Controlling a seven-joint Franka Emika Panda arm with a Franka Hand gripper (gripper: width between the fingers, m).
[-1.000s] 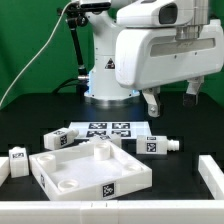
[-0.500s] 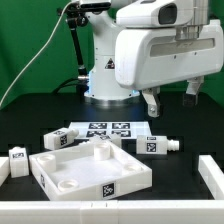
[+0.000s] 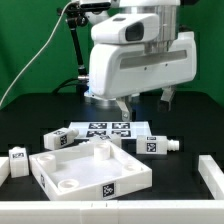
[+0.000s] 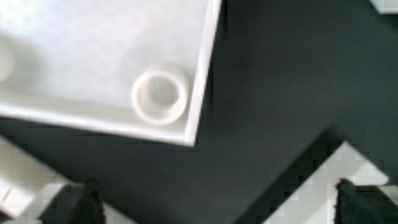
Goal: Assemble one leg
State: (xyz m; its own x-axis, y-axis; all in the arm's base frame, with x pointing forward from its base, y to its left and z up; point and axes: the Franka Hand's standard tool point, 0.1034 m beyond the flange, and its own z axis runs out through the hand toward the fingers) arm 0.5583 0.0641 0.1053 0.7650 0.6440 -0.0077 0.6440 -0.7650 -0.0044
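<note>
The white square panel [image 3: 75, 172] lies at the front centre, and an empty round socket is at its far corner. Loose legs lie on the black table: one [image 3: 57, 140] left of the marker board, one [image 3: 156, 146] right of it, one [image 3: 18, 156] at the far left. My gripper [image 3: 147, 103] hangs open and empty above the table, near the panel. In the wrist view my gripper [image 4: 214, 205] is open over black table, and a corner of the panel [image 4: 107, 55] with a round socket [image 4: 160, 97] shows.
The marker board [image 3: 105, 129] lies flat behind the panel. A white bar [image 3: 211, 178] stands at the exterior view's right, and a white edge runs along the front. The robot base [image 3: 105, 95] is at the back.
The arm and gripper have shifted toward the exterior view's left and slightly lower. The gripper stays open and empty. The parts have not moved.
</note>
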